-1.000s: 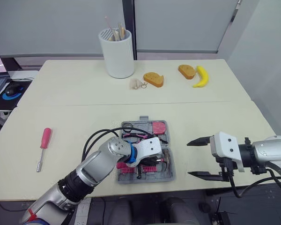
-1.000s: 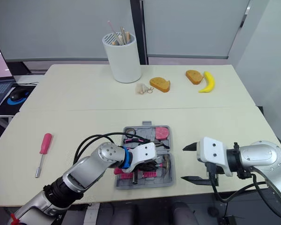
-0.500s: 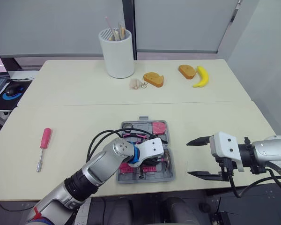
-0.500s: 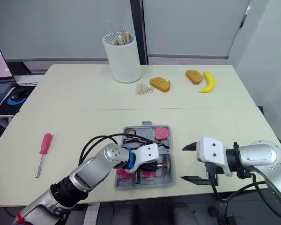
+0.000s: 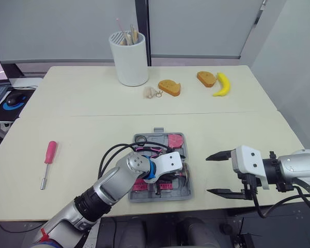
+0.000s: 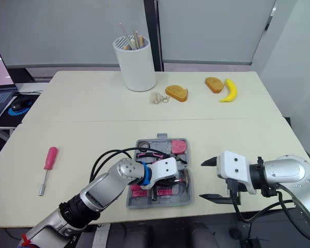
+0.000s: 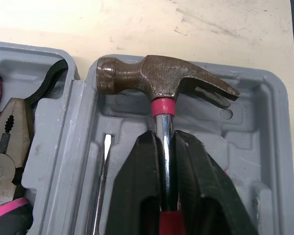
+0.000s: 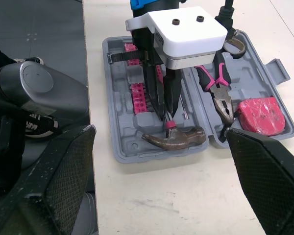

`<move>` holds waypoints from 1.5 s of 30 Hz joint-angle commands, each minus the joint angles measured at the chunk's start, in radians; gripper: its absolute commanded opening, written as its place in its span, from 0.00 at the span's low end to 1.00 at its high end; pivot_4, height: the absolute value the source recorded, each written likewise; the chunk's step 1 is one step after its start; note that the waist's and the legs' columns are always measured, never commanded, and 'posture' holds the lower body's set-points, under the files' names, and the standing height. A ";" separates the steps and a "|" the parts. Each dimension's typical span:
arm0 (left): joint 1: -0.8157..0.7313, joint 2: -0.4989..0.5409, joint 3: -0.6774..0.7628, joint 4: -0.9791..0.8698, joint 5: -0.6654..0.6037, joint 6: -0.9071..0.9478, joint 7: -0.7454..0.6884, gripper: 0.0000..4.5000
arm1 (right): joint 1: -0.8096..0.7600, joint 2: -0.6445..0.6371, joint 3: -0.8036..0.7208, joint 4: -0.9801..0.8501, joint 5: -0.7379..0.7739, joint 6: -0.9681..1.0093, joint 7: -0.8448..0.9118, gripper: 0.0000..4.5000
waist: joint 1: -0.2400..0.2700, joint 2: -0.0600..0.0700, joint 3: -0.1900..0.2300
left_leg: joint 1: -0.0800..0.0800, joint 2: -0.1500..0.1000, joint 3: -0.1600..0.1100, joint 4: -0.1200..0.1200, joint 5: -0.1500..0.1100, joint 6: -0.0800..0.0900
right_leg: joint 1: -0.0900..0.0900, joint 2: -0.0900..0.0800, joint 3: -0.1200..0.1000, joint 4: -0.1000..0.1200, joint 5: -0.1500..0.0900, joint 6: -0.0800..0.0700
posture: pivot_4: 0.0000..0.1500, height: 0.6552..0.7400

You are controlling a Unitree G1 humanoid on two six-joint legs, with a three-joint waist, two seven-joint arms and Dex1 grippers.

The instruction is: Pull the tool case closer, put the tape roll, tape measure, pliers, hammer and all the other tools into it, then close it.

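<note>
**Hammer being seated in the tool case.** The tool case lies open and flat at the near middle of the table, its two grey moulded halves side by side, one far and one near.

The left gripper reaches into the near half. Its two black fingers are almost closed and pinch the hammer by the bright shaft just below the pink collar. Holding it there, close to the head, probably keeps the heavy end from swinging and leaves the head free to drop into its shaped recess at the right end of the tray. The head already sits against the recess wall, so release appears close.

The right gripper hangs just right of the case with its fingers spread wide and holding nothing. It seems placed to steady the case or to take the lid later.

The hammer has a dull brown, worn-looking claw head, a polished steel shaft and a pink grip. A thin metal shank lies beside it in the same tray.

The far half already holds the pliers and a pink block, apparently the tape measure.

A pink-handled screwdriver lies on the table well to the left, apart from the case, so packing is judged unfinished and the lid open.
</note>
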State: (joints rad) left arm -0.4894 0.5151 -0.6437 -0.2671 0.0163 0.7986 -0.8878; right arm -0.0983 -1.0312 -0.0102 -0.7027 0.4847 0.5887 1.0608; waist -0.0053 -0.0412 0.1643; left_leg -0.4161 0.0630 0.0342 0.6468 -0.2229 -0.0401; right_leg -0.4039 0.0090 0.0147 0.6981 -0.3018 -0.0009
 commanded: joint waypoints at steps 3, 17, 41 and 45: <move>-0.038 -0.003 0.048 -0.053 -0.020 -0.012 -0.010 0.51 | -0.015 -0.010 -0.013 -0.035 0.006 0.004 -0.007 1.00 | 0.000 0.000 0.000 | 0.000 0.000 0.000 0.000 0.000 0.000 | 0.000 0.000 0.000 0.000 0.000 0.000 | 1.00 0.93; 0.013 0.192 0.267 0.003 -0.167 -0.273 -0.220 0.73 | -0.025 -0.006 -0.008 -0.032 0.009 0.011 -0.020 1.00 | 0.001 0.000 0.000 | 0.000 0.000 0.001 0.000 0.000 0.000 | 0.000 -0.001 0.000 0.000 0.000 -0.001 | 1.00 0.93; 0.202 0.184 0.193 0.132 -0.007 -0.396 -0.156 0.00 | -0.001 -0.015 -0.022 -0.033 0.011 -0.001 -0.010 1.00 | 0.002 0.002 -0.002 | 0.001 0.000 0.002 0.000 0.000 0.000 | 0.001 -0.002 0.000 0.000 0.000 -0.001 | 1.00 0.93; 0.219 0.165 0.218 0.139 -0.042 -0.335 -0.157 0.00 | 0.006 -0.017 -0.024 -0.032 0.011 -0.005 -0.008 1.00 | 0.002 0.004 -0.003 | 0.001 0.000 0.002 0.000 0.000 0.000 | 0.001 -0.002 -0.001 0.000 0.000 0.000 | 1.00 0.93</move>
State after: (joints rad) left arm -0.2853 0.6814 -0.4261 -0.1522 -0.0325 0.4317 -1.0572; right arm -0.0913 -1.0348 -0.0074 -0.7064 0.4917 0.5975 1.0462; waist -0.0037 -0.0369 0.1614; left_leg -0.4148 0.0632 0.0358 0.6470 -0.2229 -0.0402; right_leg -0.4025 0.0074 0.0139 0.6983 -0.3017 -0.0008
